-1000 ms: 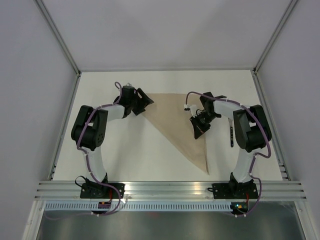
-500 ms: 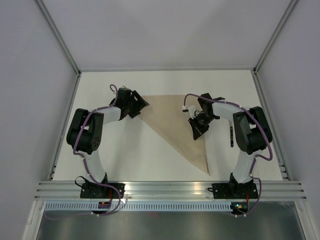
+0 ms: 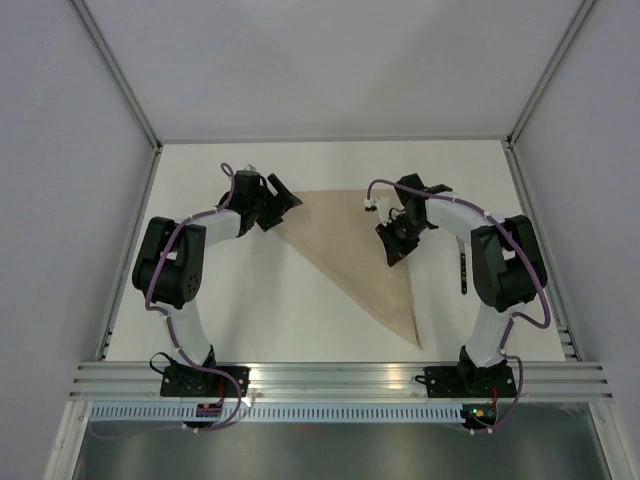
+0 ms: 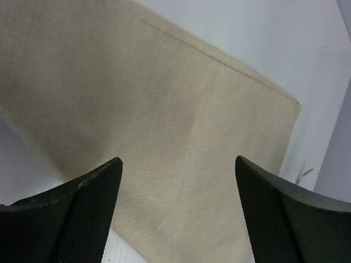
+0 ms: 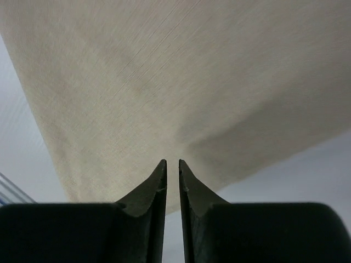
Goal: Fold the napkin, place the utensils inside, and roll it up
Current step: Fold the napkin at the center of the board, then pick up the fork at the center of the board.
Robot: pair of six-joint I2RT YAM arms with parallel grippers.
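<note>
The beige napkin (image 3: 350, 250) lies flat on the white table, folded into a triangle with its long point toward the near right. My left gripper (image 3: 284, 200) is open and empty over the napkin's far left corner; in the left wrist view its fingers (image 4: 178, 159) straddle the cloth (image 4: 164, 104). My right gripper (image 3: 393, 256) hovers over the napkin's right edge with its jaws almost together and nothing between them (image 5: 171, 161); the cloth (image 5: 164, 76) lies below. A slim dark utensil (image 3: 464, 272) lies on the table to the right of the right gripper.
Grey walls and metal frame rails (image 3: 130, 250) enclose the white table on the left, right and far sides. An aluminium rail (image 3: 330, 375) runs along the near edge, carrying both arm bases.
My left gripper has risen slightly at the napkin's corner. My right gripper has shifted a little toward the far side along the napkin's right edge.
</note>
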